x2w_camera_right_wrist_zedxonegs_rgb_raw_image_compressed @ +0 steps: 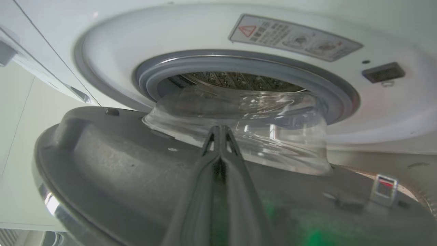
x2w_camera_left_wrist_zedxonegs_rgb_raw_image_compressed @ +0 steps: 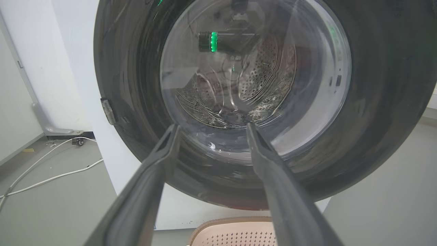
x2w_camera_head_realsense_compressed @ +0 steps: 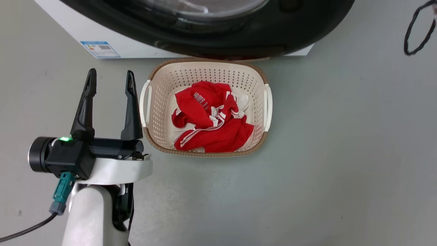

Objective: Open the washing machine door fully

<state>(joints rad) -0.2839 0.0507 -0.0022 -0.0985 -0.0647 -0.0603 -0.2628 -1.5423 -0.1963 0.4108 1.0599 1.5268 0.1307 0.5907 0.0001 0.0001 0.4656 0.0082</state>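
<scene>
While the right claw (x2w_camera_right_wrist_zedxonegs_rgb_raw_image_compressed: 220, 133) is working behind the washing machine door (x2w_camera_right_wrist_zedxonegs_rgb_raw_image_compressed: 112, 164), its fingers are pressing together with nothing between them, the tips lying at the foot of the glass bowl (x2w_camera_right_wrist_zedxonegs_rgb_raw_image_compressed: 259, 136). The door is standing partly open in front of the washing machine (x2w_camera_head_realsense_compressed: 78, 34), off the grey gasket (x2w_camera_right_wrist_zedxonegs_rgb_raw_image_compressed: 239, 63) but, it seems, not yet at its full angle. To do this step well, the claw is probably needing to push on the grey inner frame rather than on the glass, slowly and along the arc of the hinge, so that the tips are not slipping off. The left claw (x2w_camera_head_realsense_compressed: 111, 73) is hanging spread and empty beside the basket (x2w_camera_head_realsense_compressed: 205, 73), and it should be keeping out of the swing. Being round, the door is showing no long axis. Its glossy outer face is looking toward the robot, and its bowl is bulging back toward the drum.
</scene>
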